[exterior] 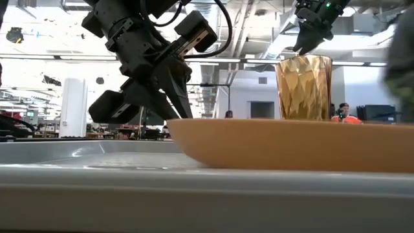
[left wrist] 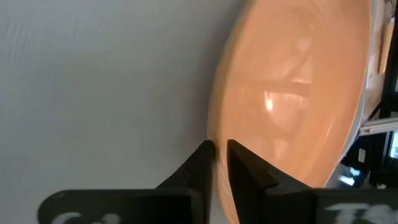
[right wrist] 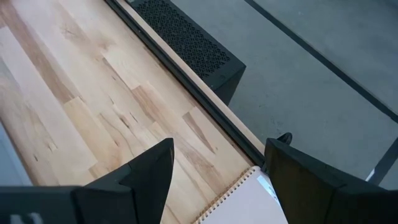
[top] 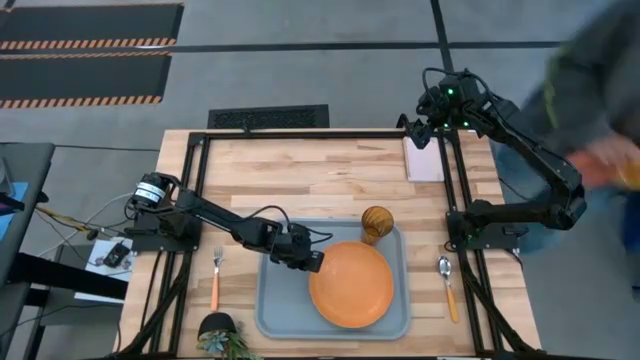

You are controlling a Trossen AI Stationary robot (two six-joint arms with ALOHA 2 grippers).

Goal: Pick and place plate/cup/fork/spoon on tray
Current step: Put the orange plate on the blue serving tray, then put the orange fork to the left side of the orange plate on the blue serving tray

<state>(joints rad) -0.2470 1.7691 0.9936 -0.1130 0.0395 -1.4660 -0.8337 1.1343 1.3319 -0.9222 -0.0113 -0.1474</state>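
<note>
The orange plate [top: 352, 285] lies flat on the grey-blue tray [top: 270, 318], with my left gripper [top: 316, 263] shut on its left rim. The amber ribbed cup [top: 376, 222] stands upright on the tray's far right part, just behind the plate [exterior: 291, 144]. On the wood left of the tray lies the orange-handled fork [top: 215, 277], and the spoon [top: 447, 285] lies to the tray's right. My right gripper [top: 422, 128] hangs open high over the table's far right corner, nothing between its fingers [right wrist: 149, 171]. My left gripper pinches the plate's rim on the side toward the table's left [left wrist: 217, 140] between its two fingertips, one on the plate's inner face and one outside. The fingers come slanting down from the table's left. The plate rests on the tray.
A pale spiral-bound pad [top: 425, 160] lies at the far right corner under my right gripper. A small potted plant [top: 220, 335] stands at the near edge, left of the tray. A person [top: 600, 90] moves beside the table's right side. Bare wood lies beyond the tray.
</note>
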